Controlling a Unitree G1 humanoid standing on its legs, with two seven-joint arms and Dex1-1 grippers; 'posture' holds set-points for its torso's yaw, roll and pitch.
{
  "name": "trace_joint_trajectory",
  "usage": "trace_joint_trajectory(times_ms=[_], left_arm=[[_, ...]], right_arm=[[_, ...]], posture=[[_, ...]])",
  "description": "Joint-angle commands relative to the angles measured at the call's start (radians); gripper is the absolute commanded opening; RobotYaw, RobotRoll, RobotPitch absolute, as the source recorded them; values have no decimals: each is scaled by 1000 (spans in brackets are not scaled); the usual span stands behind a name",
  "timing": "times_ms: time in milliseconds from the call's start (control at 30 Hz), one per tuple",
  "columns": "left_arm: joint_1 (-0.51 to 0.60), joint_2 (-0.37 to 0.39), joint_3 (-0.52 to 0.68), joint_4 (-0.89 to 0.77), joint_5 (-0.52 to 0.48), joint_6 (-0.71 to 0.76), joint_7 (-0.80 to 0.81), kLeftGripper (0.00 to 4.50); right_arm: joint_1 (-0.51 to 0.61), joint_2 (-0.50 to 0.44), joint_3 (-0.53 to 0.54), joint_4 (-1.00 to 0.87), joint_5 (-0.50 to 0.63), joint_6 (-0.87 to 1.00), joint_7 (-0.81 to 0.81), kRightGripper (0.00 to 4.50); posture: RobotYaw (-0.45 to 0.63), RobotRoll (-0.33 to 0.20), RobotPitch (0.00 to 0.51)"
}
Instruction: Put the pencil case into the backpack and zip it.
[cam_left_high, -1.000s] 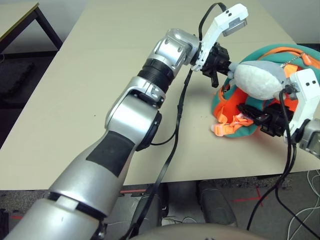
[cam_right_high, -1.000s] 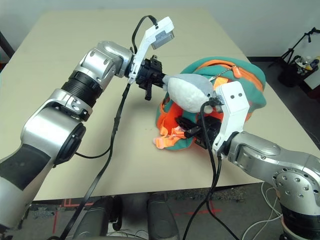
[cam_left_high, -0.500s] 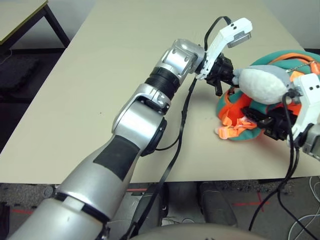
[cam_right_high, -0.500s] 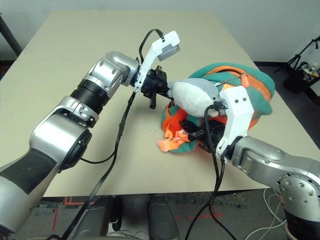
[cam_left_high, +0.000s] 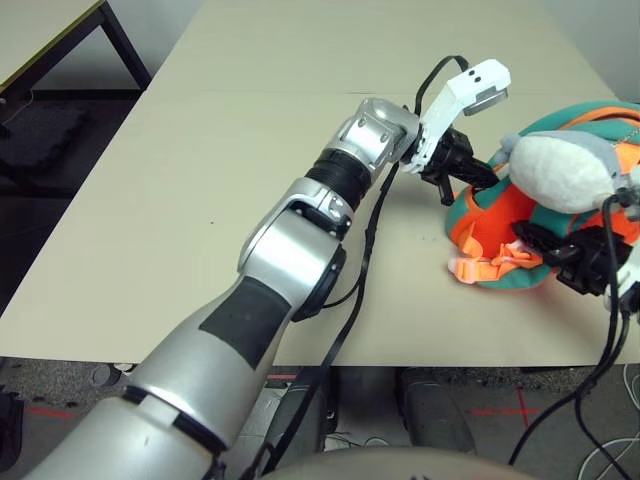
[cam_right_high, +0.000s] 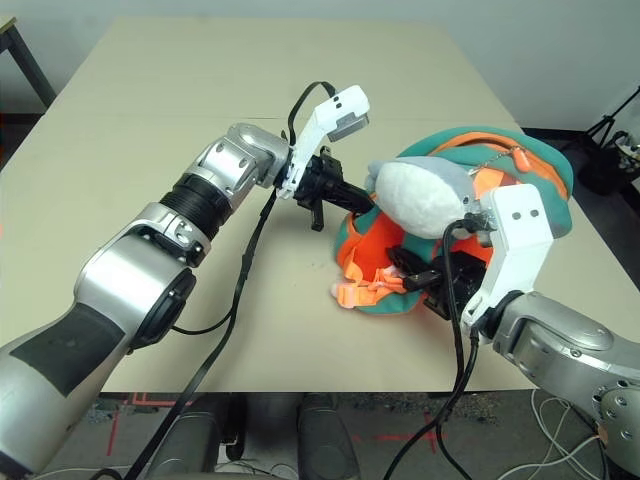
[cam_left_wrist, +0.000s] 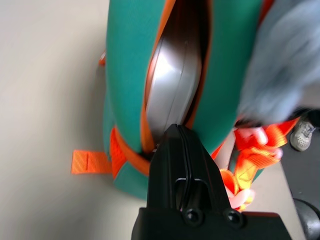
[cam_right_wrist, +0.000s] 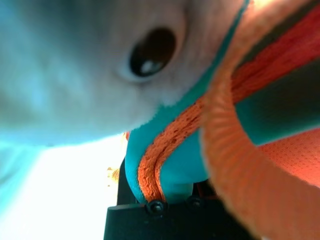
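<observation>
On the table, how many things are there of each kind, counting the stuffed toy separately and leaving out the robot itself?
Backpack, orange and teal: 1
Plush toy, grey and white, on the backpack: 1
Pencil case, inside the backpack's open pocket: 1
Total: 3

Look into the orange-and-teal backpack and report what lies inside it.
Through the open zipper of the backpack, part of a smooth, pale hard case shows. Its remaining surface and anything beneath it are hidden by the teal fabric.
</observation>
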Motion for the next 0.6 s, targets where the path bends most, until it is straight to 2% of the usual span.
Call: trace_joint_trajectory(times_ms=[33, 133, 233, 267, 333, 367, 600], left_arm=[[-5, -76, -13, 25, 13, -34, 19, 0], [-16, -72, 2, 18, 6, -43, 25, 0], [-60, -23, 34, -38, -19, -35, 9, 0], [-74, -1, 52, -67, -36, -19, 1, 449], [-93, 56, 75, -142, -63, 33, -31, 918], [-94, 90, 82, -198, -79, 72, -52, 1288], [22, 357, 70, -782, -255, 575, -140, 3547]], right_arm=[[13, -3, 6, -26, 8, -12, 6, 171], [9, -1, 16, -19, -2, -19, 11, 171], [6, 3, 23, -11, -15, -24, 18, 171], [5, 5, 25, -8, -21, -26, 21, 171], [3, 5, 27, 0, -28, -29, 28, 171], [2, 6, 28, 4, -33, -30, 32, 171], [-12, 1, 28, 49, -71, -29, 78, 171]], posture=[[-291, 0, 151], [-286, 0, 152], [-271, 0, 157], [-268, 0, 157], [-257, 0, 160], [-249, 0, 163], [-192, 0, 175]])
